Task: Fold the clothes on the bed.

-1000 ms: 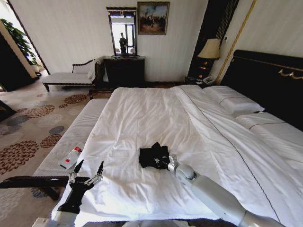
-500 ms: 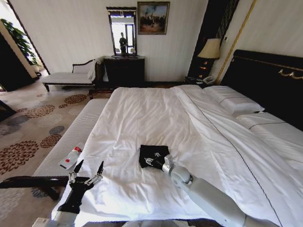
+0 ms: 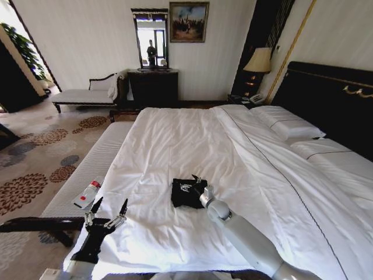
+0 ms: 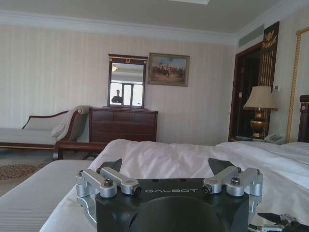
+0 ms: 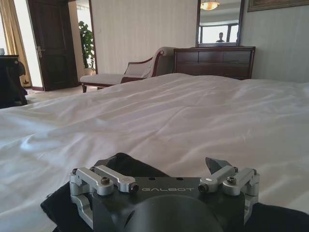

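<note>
The clothes [image 3: 182, 196], a black T-shirt, lie as a small flat packet on the white duvet of the bed [image 3: 192, 137], near its front edge. My right gripper [image 3: 197, 182] hovers open over the packet's far right corner, the arm reaching in from the lower right. In the right wrist view the open right gripper [image 5: 166, 165] sits just above the black cloth [image 5: 60, 208], with nothing between its fingertips. My left gripper [image 3: 108, 208] waits open at the bed's front left edge, well apart from the shirt, and is seen open [image 4: 167, 166] in its own view.
A white-cushioned bench [image 3: 93, 163] runs along the bed's left side, with a white and red bottle [image 3: 87, 194] on it. Pillows [image 3: 288, 125] and a dark headboard [image 3: 332, 96] lie to the right. A dresser [image 3: 152, 87] and a chaise [image 3: 84, 95] stand against the far wall.
The shirt's raised flap has been laid down flat. My right gripper has let go and moved across the packet toward its far side. The left arm has stayed still.
</note>
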You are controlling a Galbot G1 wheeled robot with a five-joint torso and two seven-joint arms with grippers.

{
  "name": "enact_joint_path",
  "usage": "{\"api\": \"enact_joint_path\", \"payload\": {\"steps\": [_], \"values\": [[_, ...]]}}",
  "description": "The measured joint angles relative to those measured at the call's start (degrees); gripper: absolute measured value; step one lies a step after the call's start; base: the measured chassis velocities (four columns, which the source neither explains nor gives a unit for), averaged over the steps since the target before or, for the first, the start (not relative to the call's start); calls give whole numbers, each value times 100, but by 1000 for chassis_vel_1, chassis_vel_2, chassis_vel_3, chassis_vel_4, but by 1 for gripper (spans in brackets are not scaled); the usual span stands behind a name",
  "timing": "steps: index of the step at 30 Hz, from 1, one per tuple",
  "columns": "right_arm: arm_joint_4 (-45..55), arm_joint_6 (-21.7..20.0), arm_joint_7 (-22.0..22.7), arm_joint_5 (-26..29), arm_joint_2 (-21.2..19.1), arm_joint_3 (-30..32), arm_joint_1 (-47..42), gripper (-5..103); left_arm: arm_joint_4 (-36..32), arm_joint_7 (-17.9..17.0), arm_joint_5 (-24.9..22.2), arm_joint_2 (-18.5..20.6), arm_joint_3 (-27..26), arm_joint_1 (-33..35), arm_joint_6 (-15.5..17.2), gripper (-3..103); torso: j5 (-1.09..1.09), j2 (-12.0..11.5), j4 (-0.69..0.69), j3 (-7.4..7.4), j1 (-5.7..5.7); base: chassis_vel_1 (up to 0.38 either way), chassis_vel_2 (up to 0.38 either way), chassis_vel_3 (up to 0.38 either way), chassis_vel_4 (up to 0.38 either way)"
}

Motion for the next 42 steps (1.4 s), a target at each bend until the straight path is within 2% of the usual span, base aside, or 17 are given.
{"api": "enact_joint_path", "payload": {"steps": [8,13,16,17,21,22,23,25,26,29,30,34,37,42], "values": [[-309,235,-53,-729,388,-68,-167,100,0,0,0,0,0,0,0,100,-1,0,-1,0,0,0,0,0,0],[182,239,78,-481,405,170,-371,100,0,0,0,0,0,0,0,100,1,0,-1,-1,0,0,0,0,0],[922,205,179,-199,140,674,-598,100,0,1,0,0,0,0,0,100,0,0,-1,-1,0,0,0,0,0],[922,205,179,-199,140,674,-598,100,0,1,0,0,0,0,0,100,0,0,-1,-1,0,0,0,0,0],[1808,159,257,-293,-235,1847,-1294,100,0,1,0,0,0,0,1,100,2,0,-1,-1,0,0,0,0,0],[1808,159,257,-293,-235,1847,-1294,100,0,1,0,0,0,0,1,100,2,0,-1,-1,0,0,0,0,0],[2052,165,242,-400,-269,2255,-1599,100,0,1,0,0,0,0,1,100,1,0,-1,-1,0,0,0,0,0],[2576,231,100,-705,-141,3158,-2418,100,0,1,0,0,0,0,0,100,1,0,-1,-1,0,0,0,0,0],[2576,231,100,-705,-141,3158,-2418,100,0,1,0,0,0,0,0,100,1,0,-1,-1,0,0,0,0,0],[3354,586,-294,-1154,234,4324,-3869,100,0,2,0,0,1,0,1,100,1,1,-4,-2,-2,0,0,0,0],[3354,586,-294,-1154,234,4324,-3869,100,0,2,0,0,1,0,1,100,1,1,-4,-2,-2,0,0,0,0],[3922,886,-757,-1503,490,4839,-4970,100,0,1,0,0,1,0,1,100,-1,1,-5,-3,-2,0,0,0,0],[4052,942,-776,-1505,577,4925,-5129,100,0,1,0,0,0,0,1,100,0,1,-2,-2,-2,0,0,0,0],[4211,897,-560,-1390,599,5125,-5083,100,0,0,0,0,0,0,1,100,1,0,0,-1,-1,0,0,0,0]]}}
